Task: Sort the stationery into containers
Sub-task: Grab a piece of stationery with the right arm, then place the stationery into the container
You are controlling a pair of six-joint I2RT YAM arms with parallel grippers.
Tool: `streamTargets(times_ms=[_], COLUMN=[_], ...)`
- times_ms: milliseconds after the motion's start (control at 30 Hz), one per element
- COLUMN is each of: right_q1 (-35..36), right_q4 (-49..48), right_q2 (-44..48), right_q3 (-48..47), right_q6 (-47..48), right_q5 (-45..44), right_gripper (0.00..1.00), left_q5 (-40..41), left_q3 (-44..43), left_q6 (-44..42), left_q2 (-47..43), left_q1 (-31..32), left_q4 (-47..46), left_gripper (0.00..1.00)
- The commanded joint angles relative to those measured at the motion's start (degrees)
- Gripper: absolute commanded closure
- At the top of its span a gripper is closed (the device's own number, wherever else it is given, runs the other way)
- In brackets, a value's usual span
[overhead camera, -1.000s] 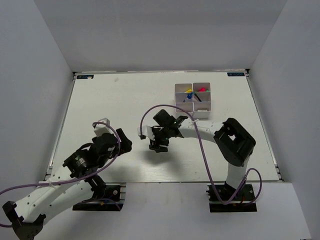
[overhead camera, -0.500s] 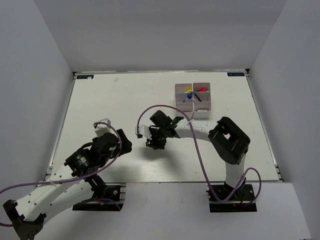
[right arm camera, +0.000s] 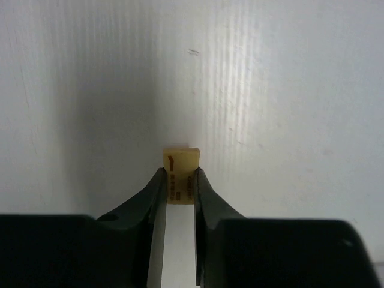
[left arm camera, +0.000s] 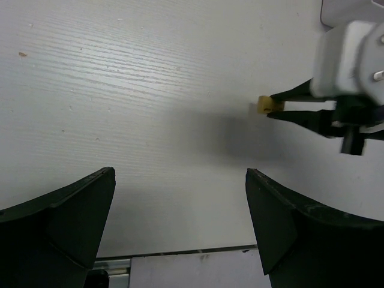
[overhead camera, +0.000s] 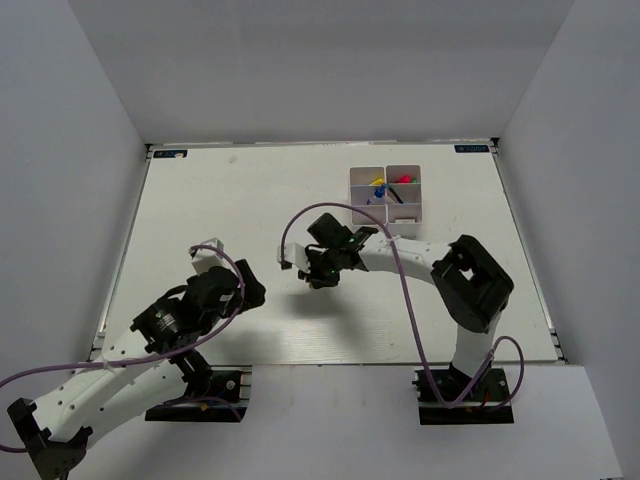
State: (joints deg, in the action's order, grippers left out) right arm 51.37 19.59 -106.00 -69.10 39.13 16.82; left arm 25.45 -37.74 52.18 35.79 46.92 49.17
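Observation:
My right gripper (right arm camera: 179,175) is shut on a small tan eraser (right arm camera: 181,163) with red print, whose top end sticks out past the fingertips. In the left wrist view the same eraser (left arm camera: 264,105) shows at the tip of the right gripper (left arm camera: 279,108), close over the white table with a shadow under it. From above, the right gripper (overhead camera: 313,279) is at mid-table, well short of the white compartment tray (overhead camera: 386,206). My left gripper (left arm camera: 180,177) is open and holds nothing. It hovers near the table's front edge, left of the right gripper.
The tray at the back right holds a yellow and blue item (overhead camera: 378,186), a red item (overhead camera: 403,180) and a dark one (overhead camera: 397,197). The table's front edge (left arm camera: 180,254) lies just under the left fingers. Grey walls enclose the table.
The right jaws have closed on the tan eraser, and the right wrist has shifted slightly away from the front edge. The left arm has barely moved.

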Motion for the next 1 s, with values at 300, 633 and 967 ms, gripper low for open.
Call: streamTargets(times_ms=[300,633,967], right_q1=[-11.6,-23.2,-26.6], right_q4=[3.7,3.5,3.0], right_q2=[12.8,12.7,10.4], right_q3=[-1.0,-4.4,-6.0], right_q6=[0.6,2.4,3.9], right_q5=[-5.1,-7.4,-6.5], right_gripper=[1.0,1.0,1.0], left_q5=[-1.5,-2.6,-3.7], left_q3=[2.7,3.7,3.7], left_q6=[-0.4,-2.1,-3.1], left_q2=[0.9,3.3,5.0], left_q1=[-0.2,-0.2,-0.2], left_q4=[-6.1,-9.2,-11.5], left_gripper=[0.01,0.01,0.01])
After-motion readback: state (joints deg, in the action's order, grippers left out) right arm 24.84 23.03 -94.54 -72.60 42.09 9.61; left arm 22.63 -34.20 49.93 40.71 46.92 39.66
